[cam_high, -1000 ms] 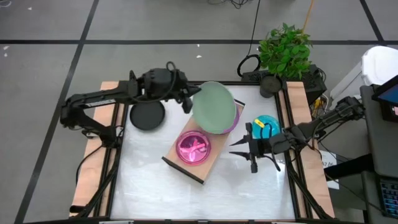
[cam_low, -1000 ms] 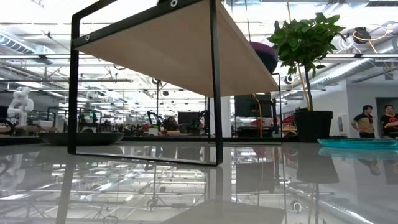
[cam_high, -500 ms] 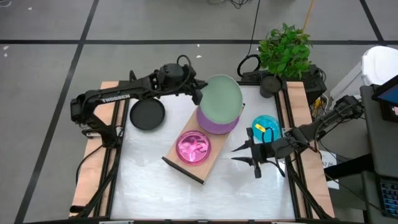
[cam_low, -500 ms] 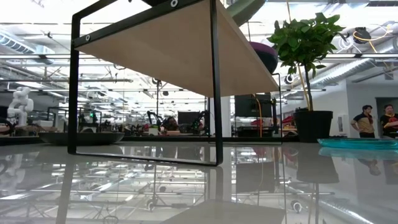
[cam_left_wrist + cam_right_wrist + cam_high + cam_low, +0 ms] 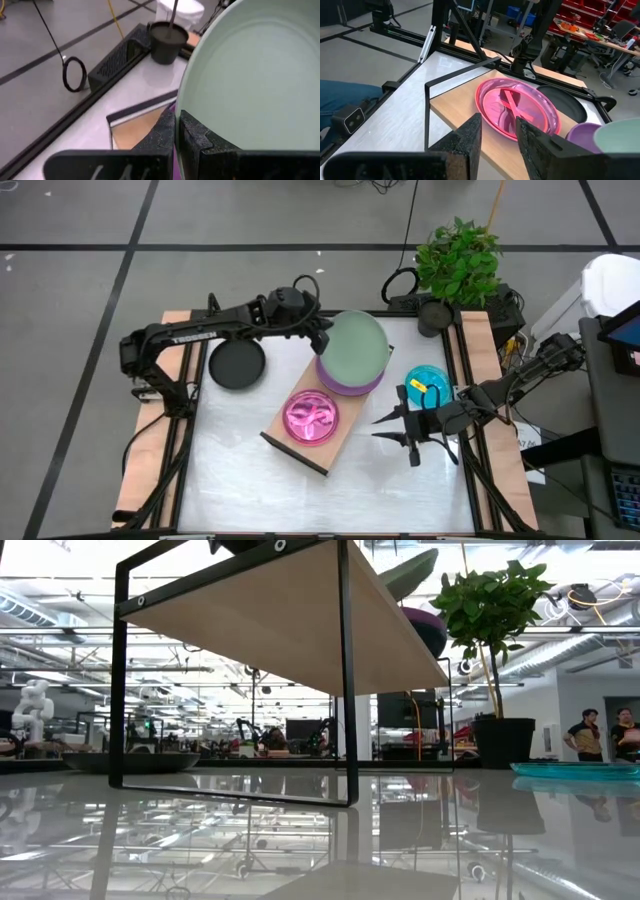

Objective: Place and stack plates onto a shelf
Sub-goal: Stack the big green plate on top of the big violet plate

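My left gripper (image 5: 318, 335) is shut on a pale green plate (image 5: 356, 345), held tilted over a purple plate (image 5: 345, 383) that lies on the far end of the light-wood shelf (image 5: 290, 442). The low view shows the green plate (image 5: 410, 575) slanting above the purple plate (image 5: 425, 630). A pink plate (image 5: 312, 417) lies on the shelf's near part. A black plate (image 5: 237, 364) and a cyan plate (image 5: 428, 383) lie on the table. My right gripper (image 5: 382, 426) is open and empty, right of the shelf. My left gripper pinches the pale green plate's rim (image 5: 181, 106) between its two fingers, on the side toward the table's left. The fingers come level from the left. The plate is tilted above the purple plate; I cannot tell whether the two touch.
A potted plant (image 5: 455, 265) stands at the table's far right corner. The shelf stands on black metal rails (image 5: 345, 690), slanting across the table's middle. People stand in the room beyond the table (image 5: 600, 735).
My left gripper has carried the pale green plate toward the table's right edge and then lowered it over the purple plate. The plate now sits lower and stays tilted.
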You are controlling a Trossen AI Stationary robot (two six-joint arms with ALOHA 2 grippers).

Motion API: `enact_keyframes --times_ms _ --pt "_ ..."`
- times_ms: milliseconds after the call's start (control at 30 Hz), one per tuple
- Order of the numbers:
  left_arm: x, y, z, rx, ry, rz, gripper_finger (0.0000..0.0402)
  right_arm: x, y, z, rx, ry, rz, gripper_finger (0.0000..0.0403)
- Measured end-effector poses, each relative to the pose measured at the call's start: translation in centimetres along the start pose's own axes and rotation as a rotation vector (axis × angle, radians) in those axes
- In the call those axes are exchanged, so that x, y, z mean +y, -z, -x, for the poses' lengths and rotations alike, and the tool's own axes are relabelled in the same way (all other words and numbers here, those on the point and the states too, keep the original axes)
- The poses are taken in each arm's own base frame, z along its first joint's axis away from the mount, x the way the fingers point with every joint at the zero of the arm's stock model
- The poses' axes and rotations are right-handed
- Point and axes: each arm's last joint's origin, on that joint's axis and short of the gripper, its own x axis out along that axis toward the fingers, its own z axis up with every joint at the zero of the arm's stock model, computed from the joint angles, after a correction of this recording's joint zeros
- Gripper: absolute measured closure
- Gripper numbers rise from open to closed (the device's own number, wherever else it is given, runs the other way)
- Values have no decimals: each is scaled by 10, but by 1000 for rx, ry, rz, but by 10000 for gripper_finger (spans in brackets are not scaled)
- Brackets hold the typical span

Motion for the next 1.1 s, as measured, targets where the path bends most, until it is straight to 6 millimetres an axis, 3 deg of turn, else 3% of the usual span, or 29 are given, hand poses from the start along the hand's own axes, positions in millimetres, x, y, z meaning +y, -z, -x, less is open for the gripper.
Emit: enact_keyframes --times_ms 1100 --pt "-5 14 -2 97 -87 -27 365 0 1 0 5 0 0 298"
